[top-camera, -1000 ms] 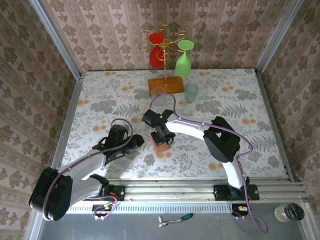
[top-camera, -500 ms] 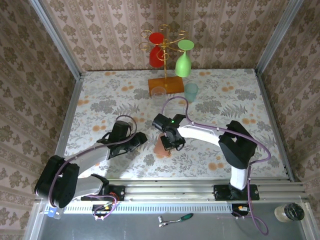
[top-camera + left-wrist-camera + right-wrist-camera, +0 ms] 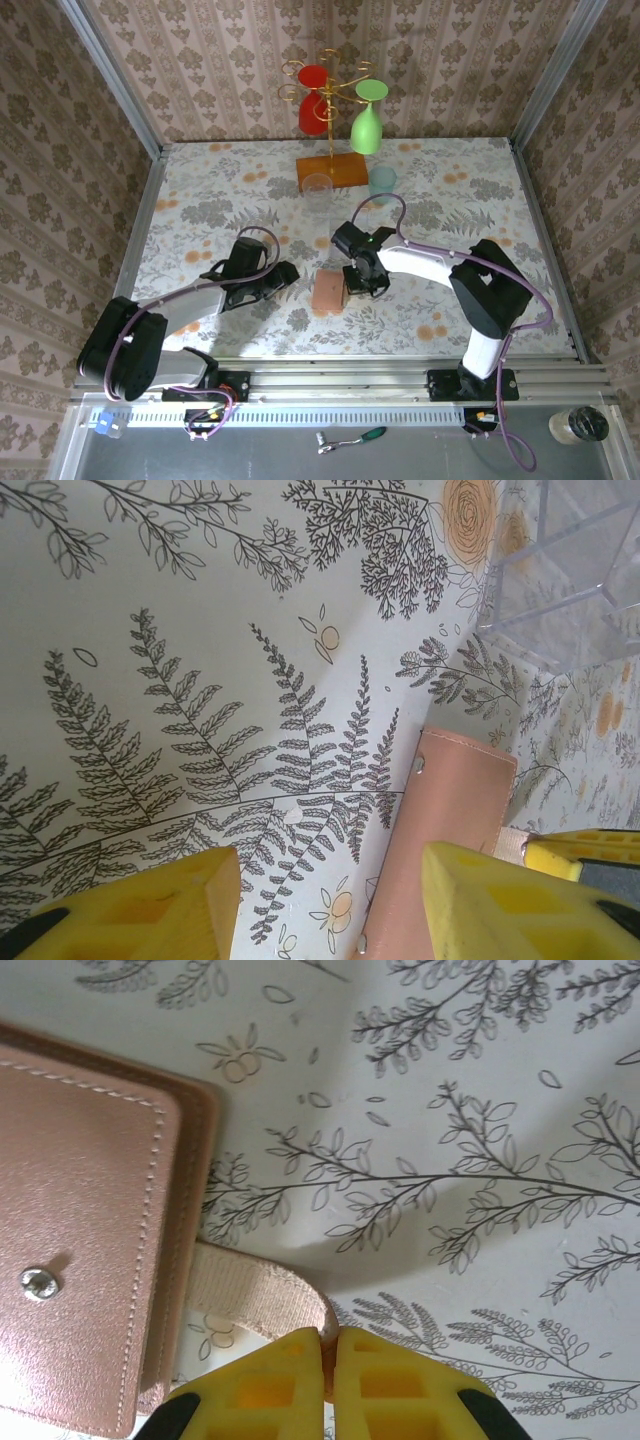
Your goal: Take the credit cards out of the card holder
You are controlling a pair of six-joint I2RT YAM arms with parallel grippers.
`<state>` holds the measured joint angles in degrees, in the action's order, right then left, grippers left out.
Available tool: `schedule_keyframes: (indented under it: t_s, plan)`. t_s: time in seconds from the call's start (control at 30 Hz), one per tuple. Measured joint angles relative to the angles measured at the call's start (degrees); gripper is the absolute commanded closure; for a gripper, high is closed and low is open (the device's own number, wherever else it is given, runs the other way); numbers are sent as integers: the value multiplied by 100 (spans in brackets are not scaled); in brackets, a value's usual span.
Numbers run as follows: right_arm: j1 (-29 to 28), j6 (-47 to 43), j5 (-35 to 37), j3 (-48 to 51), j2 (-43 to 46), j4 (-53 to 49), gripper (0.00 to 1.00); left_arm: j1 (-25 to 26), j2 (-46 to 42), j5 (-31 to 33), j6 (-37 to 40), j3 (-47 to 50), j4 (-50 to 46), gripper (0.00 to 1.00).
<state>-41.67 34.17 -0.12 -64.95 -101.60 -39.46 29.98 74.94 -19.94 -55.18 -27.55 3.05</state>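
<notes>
The card holder (image 3: 329, 291) lies closed, long axis near-far. The right gripper (image 3: 330, 1345) pinches its strap (image 3: 250, 1295) on its right side, and the half-open left gripper (image 3: 330, 890) sits just left.

The table (image 3: 330, 328) on the near side of the card holder (image 3: 328, 291) lies free. My right gripper (image 3: 358, 284) blocks its right edge, my left gripper (image 3: 286, 272) its left.

Fern-print table (image 3: 200, 200), salmon card holder (image 3: 329, 291), wooden rack base (image 3: 333, 171), teal cup (image 3: 382, 184), possibly clear box (image 3: 318, 187)
</notes>
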Motion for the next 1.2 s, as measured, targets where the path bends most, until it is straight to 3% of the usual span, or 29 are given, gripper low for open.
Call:
schedule_keyframes:
  t_s: [0.17, 0.53, 1.2]
  plan:
    - [184, -35, -81, 70, 0, 179, 91, 0, 0, 0, 0, 0, 0, 48]
    - [317, 50, -595, 382, 131, 745, 72, 4, 92, 0, 0, -74, 4, 48]
    - [317, 275, -940, 573, 155, 1440, 77, 48, 98, 0, -2, -74, 28, 48]
